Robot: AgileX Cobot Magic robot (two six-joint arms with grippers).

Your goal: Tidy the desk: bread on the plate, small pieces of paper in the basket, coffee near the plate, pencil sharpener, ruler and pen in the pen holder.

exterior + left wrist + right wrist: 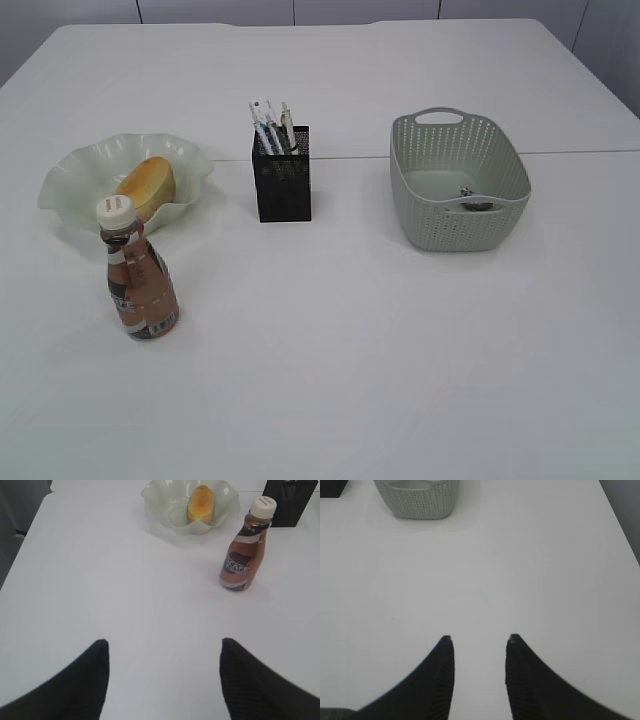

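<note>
On the table (400, 380), the holder (283, 175) is set at the centre, with pens (270, 128) stood in it. The plate (80, 180) is placed at its 9 o'clock, the bread (147, 187) laid on it. The bottle (140, 270) is stood at the plate's 5 o'clock. The basket (455, 180) is placed at the holder's 3 o'clock, small items (470, 197) lying in it

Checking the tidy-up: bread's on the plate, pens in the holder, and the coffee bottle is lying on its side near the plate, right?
Not quite: the coffee bottle stands upright near the plate, as the exterior view shows. The bread and pens are as you say.
</note>
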